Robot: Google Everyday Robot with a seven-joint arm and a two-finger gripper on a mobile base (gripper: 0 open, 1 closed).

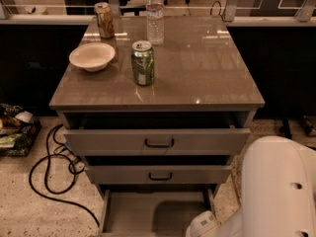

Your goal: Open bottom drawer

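Where the bottom drawer (143, 214) stands

Though my arm (279, 191) fills the lower right corner, my gripper lies partly out of view past the bottom edge, so I cannot tell its grip. Bottom drawer is pulled out beneath the middle drawer (158, 174), pale inside showing.

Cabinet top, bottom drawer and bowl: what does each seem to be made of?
Cabinet top: brown and glossy, perhaps laminate or polished stone; it mirrors the lights. Bottom drawer: pale grey and matt, likely painted metal, going by its thin flat walls. Bowl: cream and dull, maybe paper or plastic. The gripper is partly in view at the bottom edge, just left of the white arm.
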